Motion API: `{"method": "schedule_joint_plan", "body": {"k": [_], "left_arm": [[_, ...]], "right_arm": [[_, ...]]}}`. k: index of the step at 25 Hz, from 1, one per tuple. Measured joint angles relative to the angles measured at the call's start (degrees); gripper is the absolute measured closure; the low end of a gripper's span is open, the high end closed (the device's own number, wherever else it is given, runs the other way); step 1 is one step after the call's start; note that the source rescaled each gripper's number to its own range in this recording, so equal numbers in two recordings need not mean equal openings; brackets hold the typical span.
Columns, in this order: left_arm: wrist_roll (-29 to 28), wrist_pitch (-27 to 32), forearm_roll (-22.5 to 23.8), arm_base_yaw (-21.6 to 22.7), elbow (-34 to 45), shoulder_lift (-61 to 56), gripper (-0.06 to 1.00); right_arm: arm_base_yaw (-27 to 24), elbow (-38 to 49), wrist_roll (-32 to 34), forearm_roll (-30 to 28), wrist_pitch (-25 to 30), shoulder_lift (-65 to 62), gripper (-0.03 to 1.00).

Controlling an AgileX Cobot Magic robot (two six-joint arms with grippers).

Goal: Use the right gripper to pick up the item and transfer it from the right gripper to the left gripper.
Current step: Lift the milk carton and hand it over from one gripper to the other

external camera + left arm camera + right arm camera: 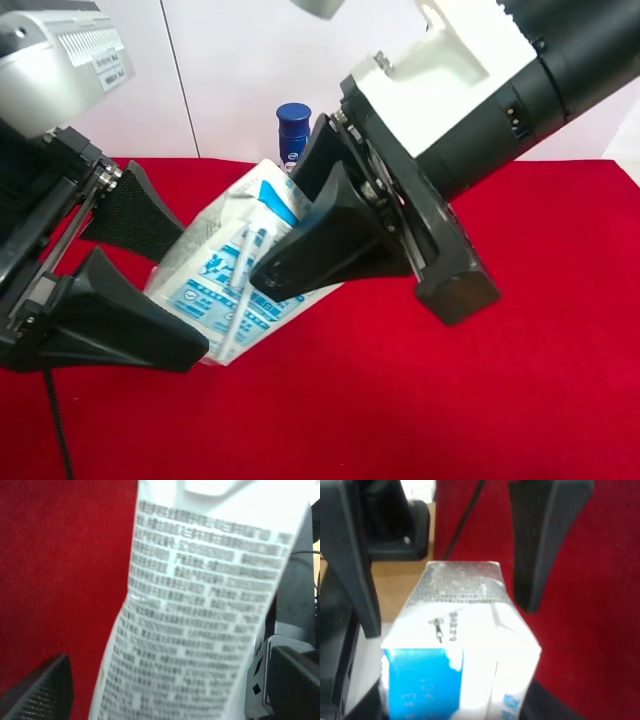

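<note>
The right gripper [285, 225], the arm with the white block at its wrist, has the drink carton [235, 270] pinched firmly between its two black wedge fingers, one across the printed face and the other behind it. The carton hangs tilted over the red cloth [480, 400], its lower end pointing toward the left gripper [187, 295], the arm with the grey labelled block. That claw stands wide open, with the carton's lower end between its fingers. In the left wrist view a strip of red cloth shows between one ribbed finger [40, 695] and the carton's fine-print panel [200, 620], so it has no hold there. A blue-capped bottle [293, 130] stands behind the carton, and a black cable [58, 430] trails below the left arm.
</note>
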Motion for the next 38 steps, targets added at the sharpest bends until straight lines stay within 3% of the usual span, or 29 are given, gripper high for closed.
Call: {"method": "schedule_joint_plan", "body": {"k": [19, 21, 22, 24, 34, 35, 36, 38], "left_arm": [[1.1, -2.4, -0.1, 0.0, 0.0, 0.0, 0.35], [1.2, -2.5, -0.1, 0.0, 0.0, 0.0, 0.42], [1.2, -2.5, -0.1, 0.0, 0.0, 0.0, 0.51], [1.3, -2.6, 0.0, 0.0, 0.0, 0.0, 0.87], [3.8, -2.8, 0.0, 0.0, 0.0, 0.0, 0.89], [3.8, -2.9, 0.0, 0.0, 0.0, 0.0, 0.89], [3.9, -3.0, 0.1, 0.0, 0.0, 0.0, 0.89], [3.9, -3.1, 0.5, 0.0, 0.0, 0.1, 0.93]], "right_arm": [[0.0, 0.0, -3.2, 5.7, -3.8, 0.0, 0.97], [0.0, 0.0, -3.6, 5.7, -4.2, 0.0, 0.97], [0.0, 0.0, -3.8, 5.7, -4.2, 0.0, 0.97], [0.0, 0.0, -4.2, 5.7, -4.1, 0.0, 0.97], [0.0, 0.0, -5.0, 5.7, -4.2, -0.1, 0.97], [0.0, 0.0, -5.1, 5.7, -4.2, -0.1, 0.95], [0.0, 0.0, -5.3, 6.0, -4.2, -0.1, 0.85], [0.0, 0.0, -5.4, 7.8, -4.2, -0.1, 0.45]]}}
